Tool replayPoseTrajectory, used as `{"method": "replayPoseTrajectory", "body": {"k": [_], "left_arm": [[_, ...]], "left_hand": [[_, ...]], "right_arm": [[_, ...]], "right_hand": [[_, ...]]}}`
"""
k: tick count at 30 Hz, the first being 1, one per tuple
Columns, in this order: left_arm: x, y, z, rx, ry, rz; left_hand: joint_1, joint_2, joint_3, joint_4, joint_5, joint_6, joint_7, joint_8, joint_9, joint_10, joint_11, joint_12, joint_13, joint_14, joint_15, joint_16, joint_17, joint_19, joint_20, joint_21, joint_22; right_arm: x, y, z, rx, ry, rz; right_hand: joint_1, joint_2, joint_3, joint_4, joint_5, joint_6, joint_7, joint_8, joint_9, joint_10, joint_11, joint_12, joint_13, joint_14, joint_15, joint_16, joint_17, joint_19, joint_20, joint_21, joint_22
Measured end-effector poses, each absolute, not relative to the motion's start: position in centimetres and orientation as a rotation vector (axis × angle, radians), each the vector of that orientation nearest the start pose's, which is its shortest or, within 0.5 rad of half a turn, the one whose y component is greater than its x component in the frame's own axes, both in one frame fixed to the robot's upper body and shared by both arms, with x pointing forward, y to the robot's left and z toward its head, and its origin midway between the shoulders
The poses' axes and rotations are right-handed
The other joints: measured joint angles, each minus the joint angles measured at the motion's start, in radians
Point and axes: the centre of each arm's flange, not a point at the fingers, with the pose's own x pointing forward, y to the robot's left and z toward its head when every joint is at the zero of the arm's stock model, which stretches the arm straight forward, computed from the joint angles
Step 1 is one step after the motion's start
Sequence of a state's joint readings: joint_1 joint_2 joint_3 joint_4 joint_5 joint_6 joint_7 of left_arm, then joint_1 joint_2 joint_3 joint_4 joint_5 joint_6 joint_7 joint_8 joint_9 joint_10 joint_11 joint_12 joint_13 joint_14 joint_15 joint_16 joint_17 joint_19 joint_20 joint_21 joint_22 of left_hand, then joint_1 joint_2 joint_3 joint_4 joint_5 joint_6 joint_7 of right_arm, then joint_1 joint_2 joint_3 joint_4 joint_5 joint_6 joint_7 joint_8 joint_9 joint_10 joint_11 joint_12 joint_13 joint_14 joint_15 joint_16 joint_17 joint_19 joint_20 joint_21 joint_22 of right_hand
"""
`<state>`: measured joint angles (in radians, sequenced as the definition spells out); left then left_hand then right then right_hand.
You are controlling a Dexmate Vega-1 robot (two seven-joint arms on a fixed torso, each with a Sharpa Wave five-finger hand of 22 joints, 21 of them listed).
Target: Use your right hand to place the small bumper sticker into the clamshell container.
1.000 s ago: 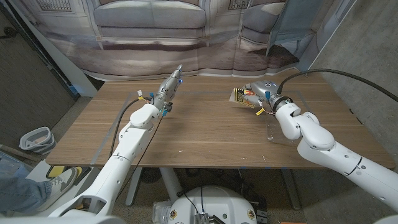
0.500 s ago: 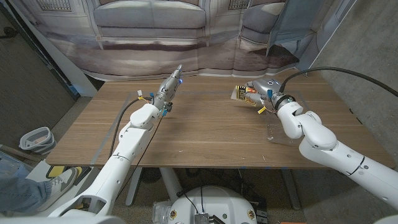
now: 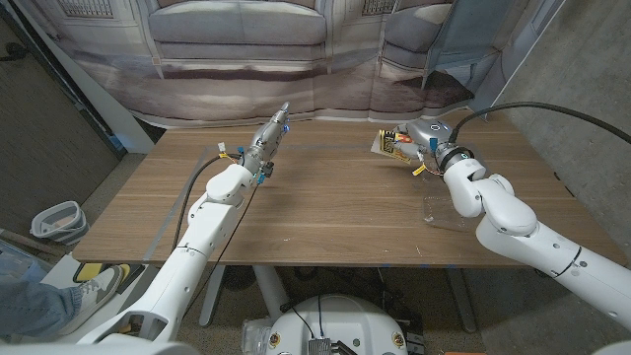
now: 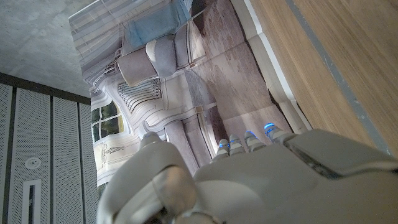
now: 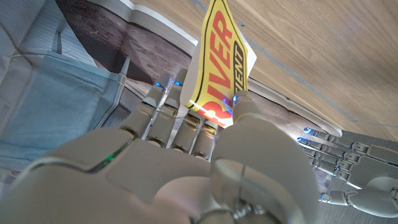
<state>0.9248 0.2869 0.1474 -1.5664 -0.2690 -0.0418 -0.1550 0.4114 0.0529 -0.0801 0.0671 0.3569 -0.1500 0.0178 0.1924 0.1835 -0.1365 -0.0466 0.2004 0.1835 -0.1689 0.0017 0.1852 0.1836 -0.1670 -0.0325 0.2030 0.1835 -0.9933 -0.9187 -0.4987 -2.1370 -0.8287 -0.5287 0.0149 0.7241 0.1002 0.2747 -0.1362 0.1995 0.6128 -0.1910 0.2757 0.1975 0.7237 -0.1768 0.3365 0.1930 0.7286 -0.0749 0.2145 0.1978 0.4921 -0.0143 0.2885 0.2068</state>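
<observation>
My right hand [image 3: 422,137] is raised over the far right part of the table and pinches the small bumper sticker [image 3: 388,146], which sticks out toward the middle. In the right wrist view the sticker [image 5: 221,57] is yellow with red letters and a white back, standing up from between the thumb and fingers [image 5: 163,109] of that hand [image 5: 180,163]. The clear clamshell container [image 3: 443,210] lies on the table nearer the front edge, below the right forearm and apart from the hand. My left hand [image 3: 267,140] is at the back middle, fingers straight and holding nothing.
The wooden table [image 3: 315,212] is bare across its middle and left. A printed backdrop of a sofa [image 3: 237,39] hangs close behind the far edge. In the right wrist view, my left hand's fingers [image 5: 339,152] show across the table. A grey bin [image 3: 56,220] stands on the floor at left.
My right hand has risen and moved a little right and toward the back, carrying the sticker. The left arm has stayed still.
</observation>
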Motion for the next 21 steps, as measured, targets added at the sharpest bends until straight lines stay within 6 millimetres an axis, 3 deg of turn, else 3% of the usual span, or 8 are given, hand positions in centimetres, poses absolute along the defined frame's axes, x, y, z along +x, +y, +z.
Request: {"method": "replayPoseTrajectory", "body": {"k": [21], "left_arm": [[62.0, 23.2, 1.6, 0.110, -0.639, -0.282]], "left_hand": [[0.000, 0.000, -0.003, -0.003, 0.000, 0.000, 0.000, 0.000, 0.000, 0.000, 0.000, 0.000, 0.000, 0.000, 0.000, 0.000, 0.000, 0.000, 0.000, 0.000, 0.000]], "right_arm": [[51.5, -25.3, 3.5, -1.557, -0.575, -0.379]], "right_hand": [[0.000, 0.000, 0.004, 0.004, 0.000, 0.001, -0.001, -0.007, 0.000, 0.000, 0.000, -0.008, 0.000, 0.000, 0.000, -0.004, 0.000, 0.000, 0.000, 0.000, 0.005]]}}
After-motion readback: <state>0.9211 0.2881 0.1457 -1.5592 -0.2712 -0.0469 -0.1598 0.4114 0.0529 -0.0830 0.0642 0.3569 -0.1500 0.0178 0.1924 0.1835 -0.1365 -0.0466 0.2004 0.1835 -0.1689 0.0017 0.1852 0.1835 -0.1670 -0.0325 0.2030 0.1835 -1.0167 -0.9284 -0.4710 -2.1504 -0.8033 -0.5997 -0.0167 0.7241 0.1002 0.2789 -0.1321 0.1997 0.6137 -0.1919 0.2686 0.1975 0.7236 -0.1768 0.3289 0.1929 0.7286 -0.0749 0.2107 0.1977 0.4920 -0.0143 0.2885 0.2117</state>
